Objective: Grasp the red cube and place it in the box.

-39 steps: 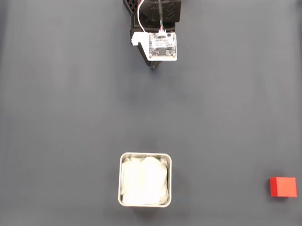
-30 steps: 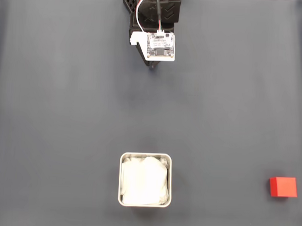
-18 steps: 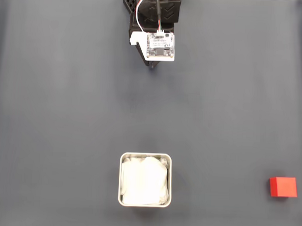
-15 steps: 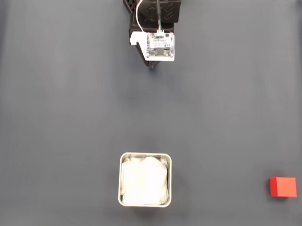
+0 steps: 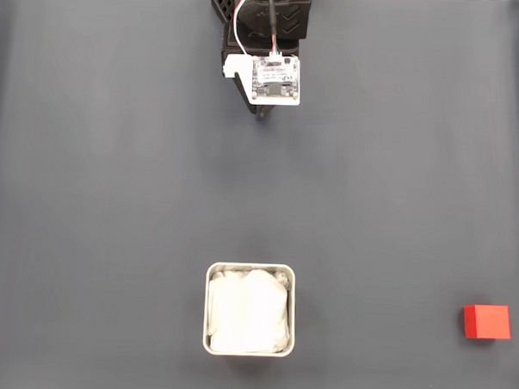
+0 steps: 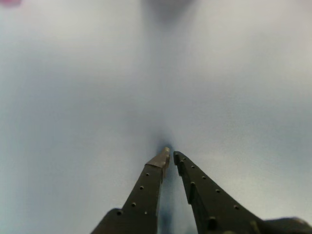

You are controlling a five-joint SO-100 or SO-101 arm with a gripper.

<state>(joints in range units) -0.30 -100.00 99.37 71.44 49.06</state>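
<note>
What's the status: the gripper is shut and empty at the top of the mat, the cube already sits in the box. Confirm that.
Not quite: the fixed view shows the red cube on the mat, right of the box, which holds just white lining. The gripper is shut, empty.

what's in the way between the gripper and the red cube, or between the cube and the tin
Nothing visible. In the fixed view only bare dark mat lies between the gripper at the top and the red cube at lower right, and between the cube and the metal tin to its left.
</note>
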